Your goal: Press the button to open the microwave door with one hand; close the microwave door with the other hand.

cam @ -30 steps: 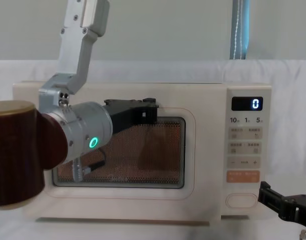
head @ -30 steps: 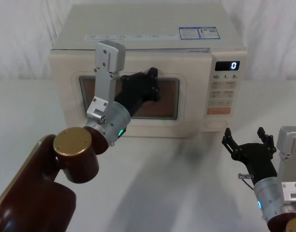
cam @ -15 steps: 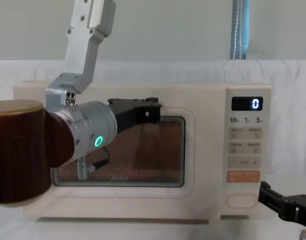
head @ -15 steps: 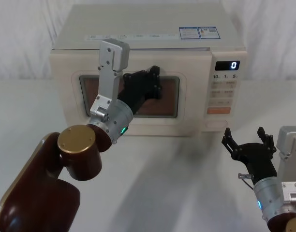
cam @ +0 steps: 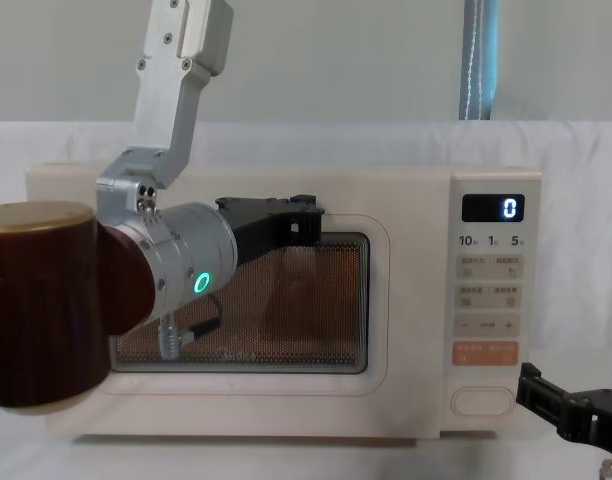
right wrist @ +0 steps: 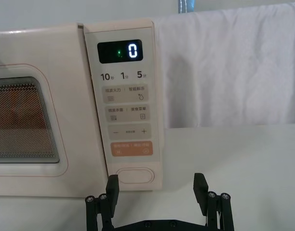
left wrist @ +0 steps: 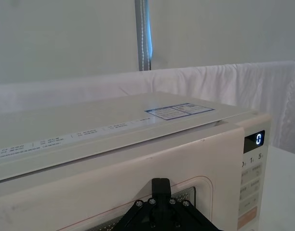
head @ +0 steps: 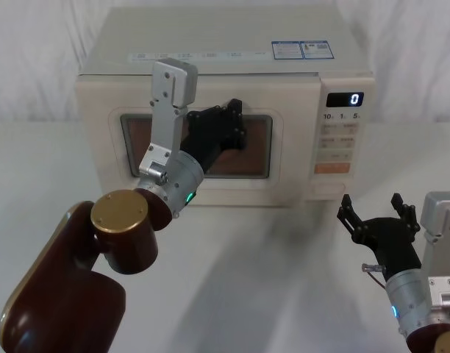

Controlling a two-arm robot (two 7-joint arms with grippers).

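Pressing forward over the last second, the left gripper [head: 229,125] now meets the microwave door [head: 265,176], still slightly ajar, finger spread unclear, while the right gripper [head: 379,213], fingers spread, waits just short of the button [right wrist: 134,175]

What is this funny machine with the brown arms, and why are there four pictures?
It is a robot with two arms, and each arm ends in a claw. Four cameras look at once: one on its head, one on its chest, one on each wrist. On the white table stands a cream microwave. The left claw is up against the top of the microwave door, which is still slightly open. The right claw waits open, low in front of the keypad, just below the wide blank button. The little screen shows 0. Neither claw holds anything.
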